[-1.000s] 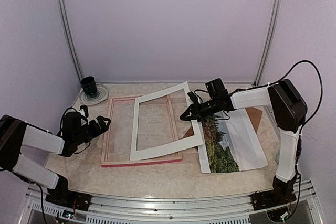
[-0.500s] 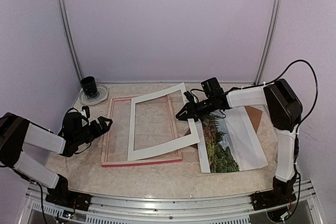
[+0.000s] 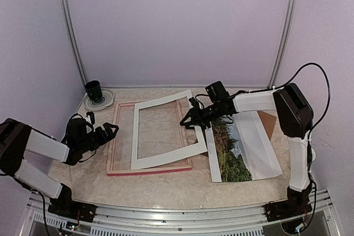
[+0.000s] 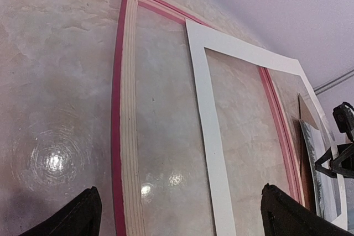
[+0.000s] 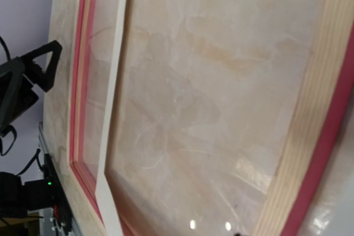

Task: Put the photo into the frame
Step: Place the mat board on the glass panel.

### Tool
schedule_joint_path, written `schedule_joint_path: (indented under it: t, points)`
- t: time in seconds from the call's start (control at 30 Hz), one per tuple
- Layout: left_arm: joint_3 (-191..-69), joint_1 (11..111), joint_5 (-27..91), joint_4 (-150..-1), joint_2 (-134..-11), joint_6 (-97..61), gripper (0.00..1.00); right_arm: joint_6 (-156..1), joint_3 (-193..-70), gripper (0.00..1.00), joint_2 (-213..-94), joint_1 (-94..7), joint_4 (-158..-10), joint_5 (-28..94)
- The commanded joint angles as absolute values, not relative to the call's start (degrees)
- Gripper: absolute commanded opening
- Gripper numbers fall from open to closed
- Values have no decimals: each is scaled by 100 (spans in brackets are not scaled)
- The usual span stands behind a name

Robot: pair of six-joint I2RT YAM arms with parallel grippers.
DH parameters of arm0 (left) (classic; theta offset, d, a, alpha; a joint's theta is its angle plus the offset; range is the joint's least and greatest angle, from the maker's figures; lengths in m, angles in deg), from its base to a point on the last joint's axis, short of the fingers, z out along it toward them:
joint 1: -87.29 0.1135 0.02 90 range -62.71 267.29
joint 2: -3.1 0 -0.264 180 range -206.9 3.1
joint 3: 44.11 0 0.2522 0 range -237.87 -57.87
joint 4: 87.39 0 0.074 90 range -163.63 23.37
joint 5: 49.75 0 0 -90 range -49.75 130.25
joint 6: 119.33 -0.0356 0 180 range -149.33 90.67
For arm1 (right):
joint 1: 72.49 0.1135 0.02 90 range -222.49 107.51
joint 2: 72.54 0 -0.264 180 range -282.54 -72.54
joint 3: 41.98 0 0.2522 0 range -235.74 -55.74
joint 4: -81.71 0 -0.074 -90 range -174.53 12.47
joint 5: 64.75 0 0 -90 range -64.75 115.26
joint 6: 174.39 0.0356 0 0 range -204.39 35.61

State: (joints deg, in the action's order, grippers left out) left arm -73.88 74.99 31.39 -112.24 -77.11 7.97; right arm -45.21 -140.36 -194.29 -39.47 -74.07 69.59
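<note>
Item: frame (image 3: 115,136) – bright pink-red edges, pale wood side up, flat on the marbled table (image 3: 166,183), left of centre.
Item: white mat (image 3: 166,158) – lies askew across the frame, its right strip overhanging the frame's right rail.
Item: photo (image 3: 228,150) – trees, water and sky, flat on the table right of the frame, outside it; its left edge meets the mat's near-right corner.
Item: brown board (image 3: 269,121) – partly covered, behind the photo.
Item: black cup (image 3: 93,88) on a plate (image 3: 105,100), far-left corner.
Left gripper (image 3: 109,131) – low beside the frame's left rail, jaws spread wide, nothing between them.
Right gripper (image 3: 189,120) – at the mat's right strip; whether it clasps the mat cannot be told.
</note>
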Motion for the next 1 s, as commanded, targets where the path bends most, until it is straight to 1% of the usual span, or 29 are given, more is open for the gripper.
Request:
schedule_joint_path:
  t: [0.0, 0.53, 0.93, 0.97]
  points:
    - [-7334, 7538, 3043, -11404, -7767, 833, 99, -4720, -14344, 44, -19589, -3815, -7008, 6743]
    - [-7343, 7533, 3009, -11430, -7792, 845, 99, -5086, -15187, 56, -19941, -3489, -6109, 6184]
    - [-7338, 7534, 2995, -11435, -7785, 862, 99, -5189, -15304, 59, -19956, -3426, -5780, 5832]
    - [-7335, 7535, 2994, -11432, -7792, 860, 99, -5213, -15304, 62, -19942, -3427, -5722, 5782]
